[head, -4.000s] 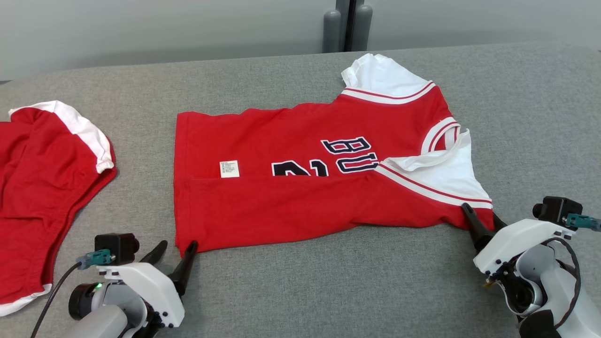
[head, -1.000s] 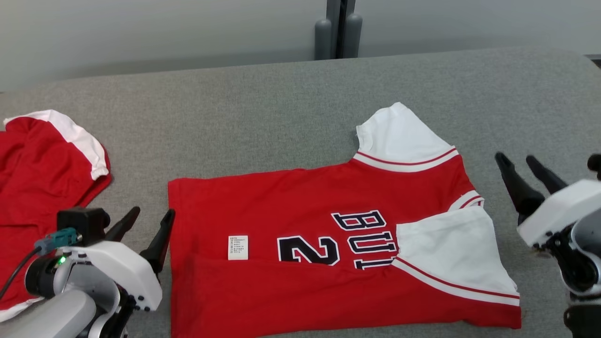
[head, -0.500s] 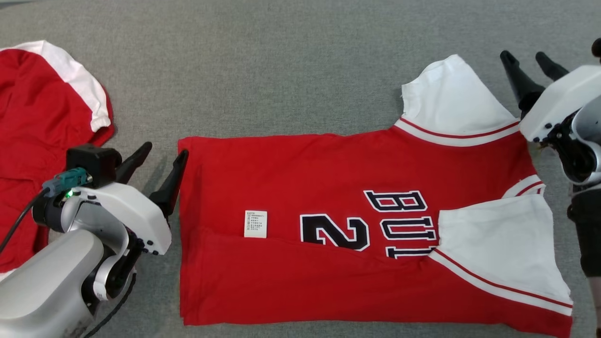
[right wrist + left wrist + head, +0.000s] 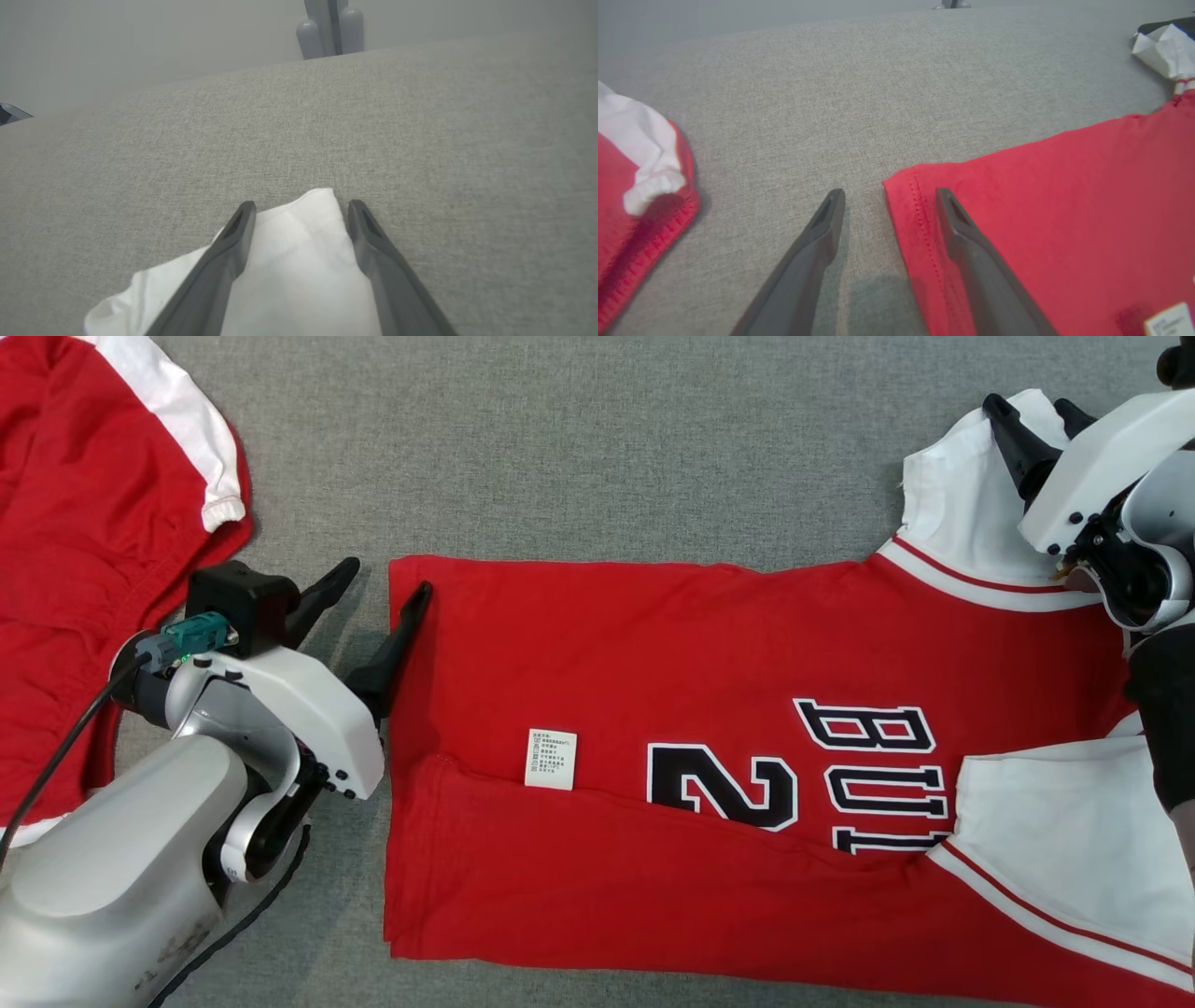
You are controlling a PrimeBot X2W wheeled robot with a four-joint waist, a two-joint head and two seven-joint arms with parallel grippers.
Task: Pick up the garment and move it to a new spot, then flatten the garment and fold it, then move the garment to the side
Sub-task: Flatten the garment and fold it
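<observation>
Two grippers: both are open, jaws well apart, holding nothing.
Left gripper (image 4: pixel 387 576): the far hem corner (image 4: pixel 896 186) of the garment (image 4: pixel 709 709) lies between its fingertips; one finger is above the red cloth, the other above the grey surface (image 4: pixel 607 448).
Right gripper (image 4: pixel 1027 403): the tip of the white sleeve (image 4: pixel 299 242) lies between its fingers, just short of the fingertips.
Garment: flat on the surface, near long edge already folded over, lying inward of both grippers.
Long axis: runs from one gripper to the other, across the direction the fingers point.
Nearer arm: each is nearest its own end; I judge the next fold needs both to close and lift together.
</observation>
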